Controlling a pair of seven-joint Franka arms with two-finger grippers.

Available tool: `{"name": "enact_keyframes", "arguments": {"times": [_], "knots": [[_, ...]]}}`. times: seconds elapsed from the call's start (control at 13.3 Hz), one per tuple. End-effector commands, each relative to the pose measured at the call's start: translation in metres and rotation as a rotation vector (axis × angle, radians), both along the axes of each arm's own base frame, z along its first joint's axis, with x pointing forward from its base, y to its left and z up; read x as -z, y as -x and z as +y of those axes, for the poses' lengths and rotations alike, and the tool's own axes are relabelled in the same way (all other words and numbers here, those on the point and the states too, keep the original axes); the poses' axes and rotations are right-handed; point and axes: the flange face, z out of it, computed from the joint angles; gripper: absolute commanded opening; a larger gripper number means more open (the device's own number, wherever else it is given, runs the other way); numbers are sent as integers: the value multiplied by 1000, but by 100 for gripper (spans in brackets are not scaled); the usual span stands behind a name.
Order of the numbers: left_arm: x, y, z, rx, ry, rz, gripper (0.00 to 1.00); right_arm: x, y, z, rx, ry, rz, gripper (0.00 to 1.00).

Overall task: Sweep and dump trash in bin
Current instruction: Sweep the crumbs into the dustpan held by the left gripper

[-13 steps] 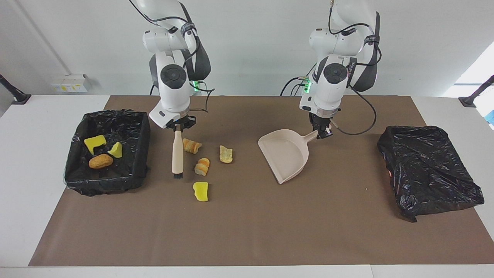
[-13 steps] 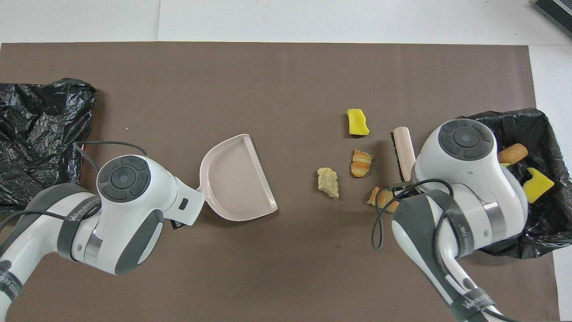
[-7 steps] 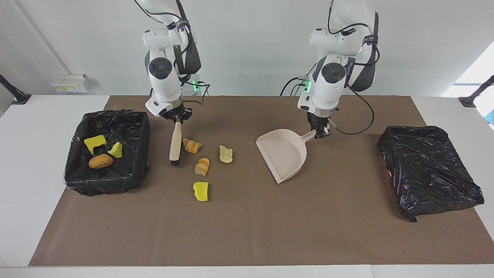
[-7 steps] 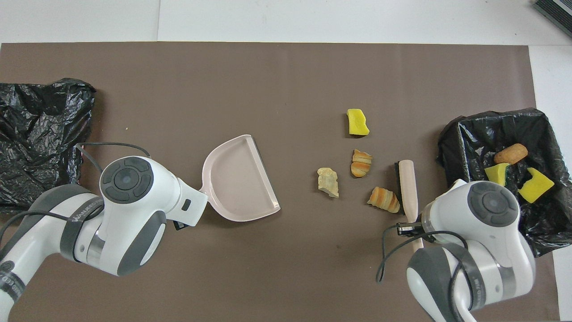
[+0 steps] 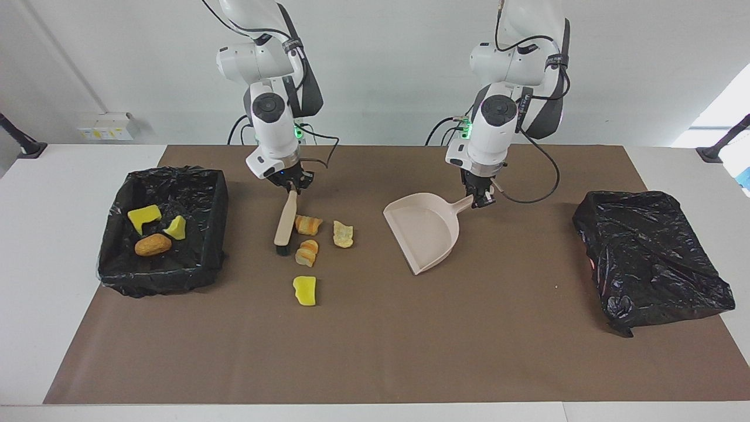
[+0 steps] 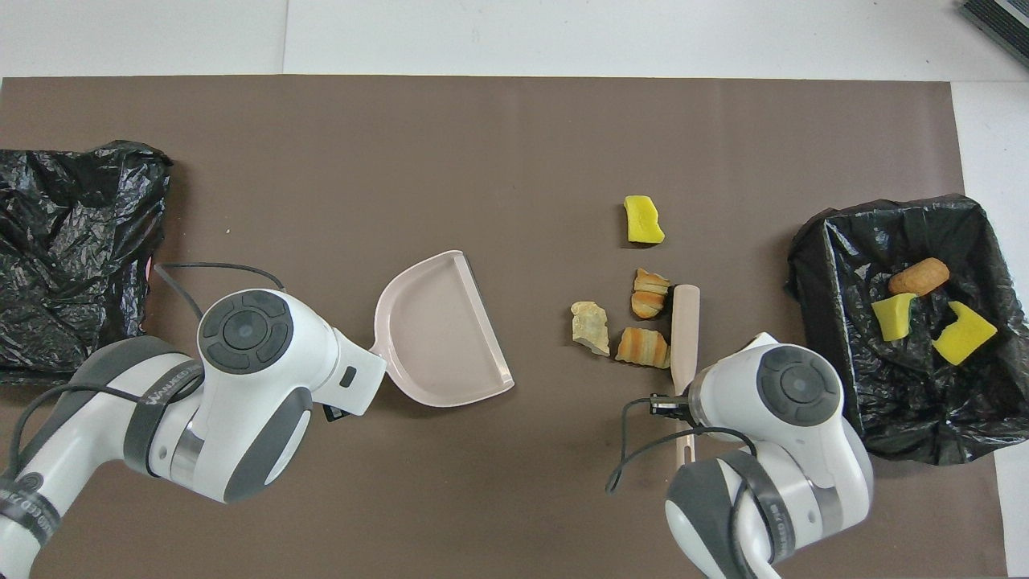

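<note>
Facing view: right tool [image 5: 291, 189], clamped on the beige wooden-handled brush [image 5: 285, 222], has pushed the striped orange bread-like lump [image 5: 307, 224] toward the beige plastic dustpan [image 5: 426, 231] gripped by the left tool [image 5: 479, 199], gathering scraps.

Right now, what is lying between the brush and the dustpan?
In both views, three scraps: two striped orange lumps against the brush, then a pale lump. From there to the dustpan, bare brown mat.

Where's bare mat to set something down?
Free: the mat strip farthest from the robots, and between beige plastic dustpan and crumpled black bag. Crowded: scraps beside the wooden brush, next to the black-lined bin.
</note>
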Motion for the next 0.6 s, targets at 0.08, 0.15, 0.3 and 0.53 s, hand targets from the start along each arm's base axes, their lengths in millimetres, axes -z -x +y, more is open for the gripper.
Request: {"name": "enact_keyframes", "arguments": {"times": [0.08, 0.15, 0.3, 0.53], "knots": [[-2, 11, 0, -26, 3, 5, 0, 17, -40, 51, -31, -29, 30, 0], [-2, 11, 0, -26, 3, 5, 0, 21, -41, 65, -52, -32, 36, 0], [-2, 11, 0, -27, 3, 4, 0, 24, -33, 90, -85, -54, 46, 0], [-2, 11, 1, -29, 3, 4, 0, 14, -15, 146, -87, -186, 86, 0]]}}
